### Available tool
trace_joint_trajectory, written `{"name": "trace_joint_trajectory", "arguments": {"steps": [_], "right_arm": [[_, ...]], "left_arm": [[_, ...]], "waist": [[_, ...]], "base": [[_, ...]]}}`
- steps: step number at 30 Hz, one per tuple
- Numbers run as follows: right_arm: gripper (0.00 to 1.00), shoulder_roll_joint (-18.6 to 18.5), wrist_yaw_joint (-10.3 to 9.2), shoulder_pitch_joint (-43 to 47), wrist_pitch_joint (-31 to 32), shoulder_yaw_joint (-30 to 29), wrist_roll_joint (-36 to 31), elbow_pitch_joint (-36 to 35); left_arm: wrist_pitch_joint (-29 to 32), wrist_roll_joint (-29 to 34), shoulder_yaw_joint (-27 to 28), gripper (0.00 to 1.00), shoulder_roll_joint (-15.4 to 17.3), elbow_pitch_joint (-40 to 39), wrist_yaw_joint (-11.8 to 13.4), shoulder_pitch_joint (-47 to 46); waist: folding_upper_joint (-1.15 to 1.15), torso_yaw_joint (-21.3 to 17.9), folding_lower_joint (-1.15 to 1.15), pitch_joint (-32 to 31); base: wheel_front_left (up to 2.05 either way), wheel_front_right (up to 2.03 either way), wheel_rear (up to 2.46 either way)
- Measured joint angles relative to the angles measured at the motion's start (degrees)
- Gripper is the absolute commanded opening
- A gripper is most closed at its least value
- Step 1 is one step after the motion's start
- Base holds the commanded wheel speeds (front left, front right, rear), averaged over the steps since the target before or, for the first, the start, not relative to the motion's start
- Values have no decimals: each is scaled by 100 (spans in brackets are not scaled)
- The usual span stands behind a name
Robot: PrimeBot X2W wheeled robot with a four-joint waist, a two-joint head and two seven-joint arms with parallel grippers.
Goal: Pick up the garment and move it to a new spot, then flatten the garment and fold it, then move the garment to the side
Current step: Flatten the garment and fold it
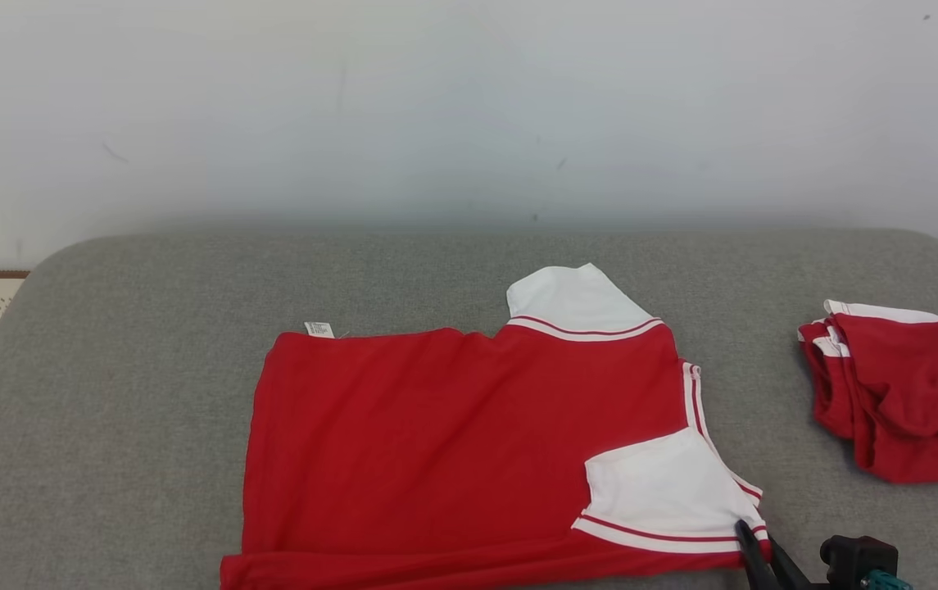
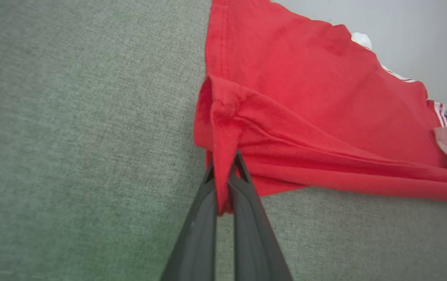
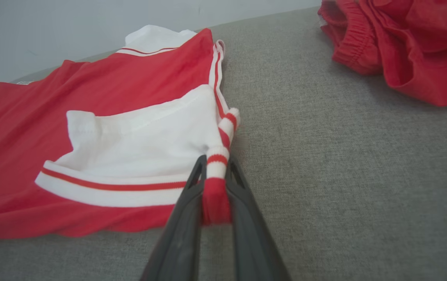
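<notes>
Left jaws clamp the red garment's (image 1: 436, 442) hem corner; right jaws clamp its striped trim. It lies spread at 6 o'clock on a grey cushioned surface (image 1: 149, 393), perhaps a sofa. Crumpled red clothing (image 1: 903, 401) lies at 3 o'clock; pale wall (image 1: 436, 106) behind.

Head camera high above garment (image 1: 436, 442); wrist cameras close at its corners

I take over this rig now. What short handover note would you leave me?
Left gripper: shut on the near hem corner of the red shirt.
Right gripper: shut on its striped trim beside the white sleeve.
Shirt: spread on the grey cushion, that sleeve folded in; red shorts lie apart to the right.
Left: finish the fold, move the shirt aside.
</notes>
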Motion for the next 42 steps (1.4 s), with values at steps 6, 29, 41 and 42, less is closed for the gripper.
{"name": "trace_joint_trajectory", "arguments": {"steps": [6, 29, 41, 42], "right_arm": [[0, 41, 0, 57, 0, 30, 4, -92], [100, 114, -2, -92, -1, -309, -255, -243], [100, 331, -2, -359, -1, -1451, -1377, -988], [100, 346, -2, -450, -1, -1484, -1438, -1004]], "left_arm": [[0, 143, 100, 0, 69, -9, -1, -123], [-1, 191, -269, 100, 47, 9, 2, -439], [-1, 1464, 698, 100, 11, -756, 13, -690], [-1, 1541, 731, 100, -3, -801, 12, -747]], "waist": [[0, 31, 0, 81], [0, 156, 1, 480], [0, 254, 1, 720], [0, 255, 1, 753]], "base": [[0, 0, 0], [0, 0, 0], [0, 0, 0], [0, 0, 0]]}}
